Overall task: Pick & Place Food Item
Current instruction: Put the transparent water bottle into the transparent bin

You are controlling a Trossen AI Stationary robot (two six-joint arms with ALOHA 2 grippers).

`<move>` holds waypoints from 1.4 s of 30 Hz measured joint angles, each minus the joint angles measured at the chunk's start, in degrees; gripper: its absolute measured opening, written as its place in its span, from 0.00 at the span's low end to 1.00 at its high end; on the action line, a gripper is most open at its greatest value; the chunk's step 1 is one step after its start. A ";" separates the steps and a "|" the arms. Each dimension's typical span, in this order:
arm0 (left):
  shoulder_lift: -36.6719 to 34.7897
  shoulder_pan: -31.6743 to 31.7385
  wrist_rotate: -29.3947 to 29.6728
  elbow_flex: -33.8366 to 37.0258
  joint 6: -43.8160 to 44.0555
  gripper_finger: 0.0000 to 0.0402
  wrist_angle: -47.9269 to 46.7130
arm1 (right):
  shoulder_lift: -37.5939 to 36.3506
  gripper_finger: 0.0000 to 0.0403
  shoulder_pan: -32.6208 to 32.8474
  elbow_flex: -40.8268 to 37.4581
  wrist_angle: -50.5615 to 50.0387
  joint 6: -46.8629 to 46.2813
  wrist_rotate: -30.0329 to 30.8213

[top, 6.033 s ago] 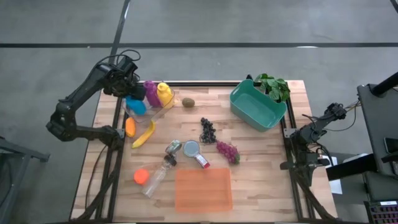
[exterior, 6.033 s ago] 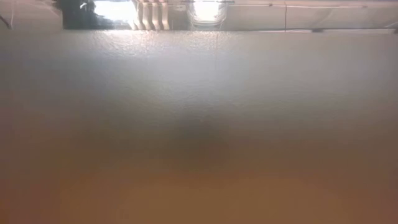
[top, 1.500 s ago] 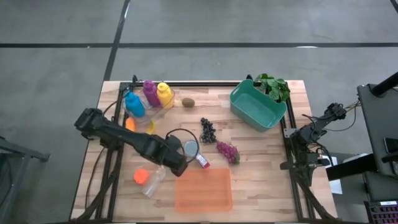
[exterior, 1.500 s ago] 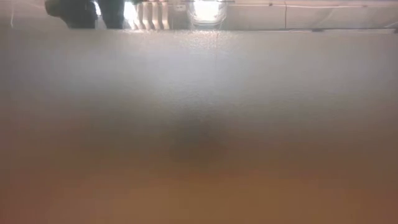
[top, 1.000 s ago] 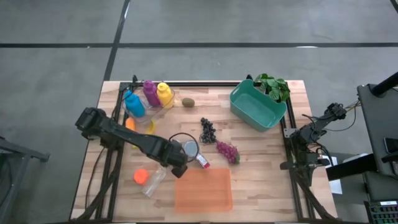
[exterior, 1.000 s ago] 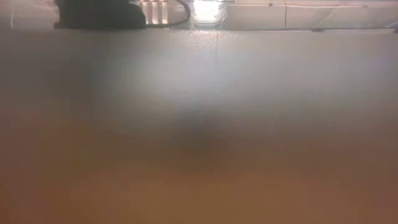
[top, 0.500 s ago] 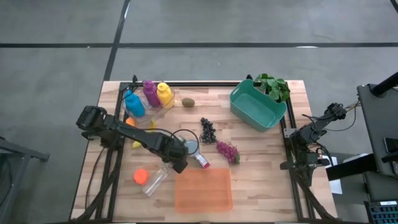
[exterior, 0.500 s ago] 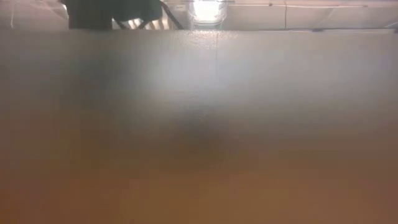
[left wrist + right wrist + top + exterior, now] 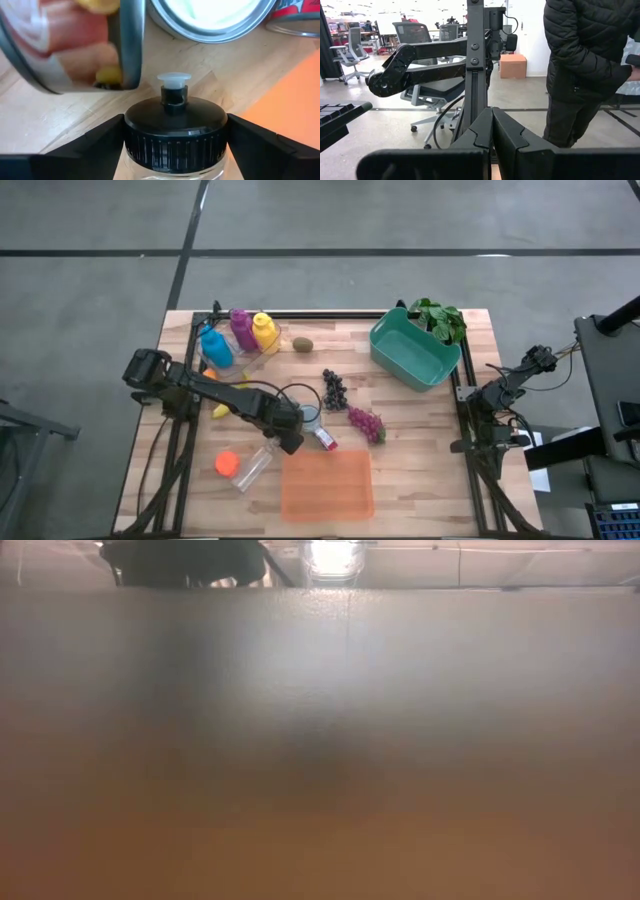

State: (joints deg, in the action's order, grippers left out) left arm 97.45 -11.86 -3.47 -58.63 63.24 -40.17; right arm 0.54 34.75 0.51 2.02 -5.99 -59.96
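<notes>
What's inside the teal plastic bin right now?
From the high view, the teal plastic bin shows only its bare floor. The leafy green plant sits behind it, outside. Its far inner corner is shadowed.

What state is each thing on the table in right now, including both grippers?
Left gripper: open, astride the bottle's cap.
Bottle: lying down, black cap on.
Tins: two tipped on their sides, one upright.
Tray: bare.
Bin: nothing visible inside.
Right gripper: shut, parked off the table.

— We log the left gripper (image 9: 290,442) gone from the bottles at the table's (image 9: 420,470) far-left corner to mid-table.

— Agreed; now its fingers (image 9: 82,147) straddle the clear bottle's black cap (image 9: 175,131), jaws wider than before.
</notes>
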 joint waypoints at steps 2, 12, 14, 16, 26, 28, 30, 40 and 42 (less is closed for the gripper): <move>0.00 0.00 0.00 0.00 0.00 0.74 0.15 | 0.02 0.02 0.00 0.01 0.01 0.00 0.00; -0.02 -0.03 -0.04 0.08 0.02 0.75 2.88 | 0.02 0.02 0.00 0.00 0.01 0.00 0.00; -0.41 -0.04 -0.02 0.17 0.22 0.75 3.13 | 0.02 0.02 -0.01 0.01 0.01 -0.01 0.00; -1.16 -0.04 -0.02 0.22 0.22 0.75 3.26 | 0.02 0.02 0.01 0.02 0.02 0.01 0.00; -12.42 -7.65 23.25 0.17 4.98 0.75 3.98 | 0.00 0.02 -0.01 0.00 0.02 0.00 0.00; -15.10 -10.96 30.35 0.15 6.64 0.75 2.35 | 0.00 0.02 0.01 0.02 0.00 -0.01 0.00; -17.36 -14.45 37.39 0.15 8.28 0.75 0.62 | 0.00 0.02 0.00 0.01 0.01 0.01 0.00; -21.22 -34.15 72.89 0.24 10.42 0.75 -3.00 | 0.01 0.02 0.00 0.01 0.02 -0.01 0.00; -21.11 -36.96 77.96 0.99 8.45 0.75 -2.34 | 0.01 0.02 0.01 0.00 0.00 0.01 0.00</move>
State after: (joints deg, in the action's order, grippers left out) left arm 76.34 -48.82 74.49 -57.64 71.69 -42.50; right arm 0.55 34.76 0.51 2.02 -5.98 -59.96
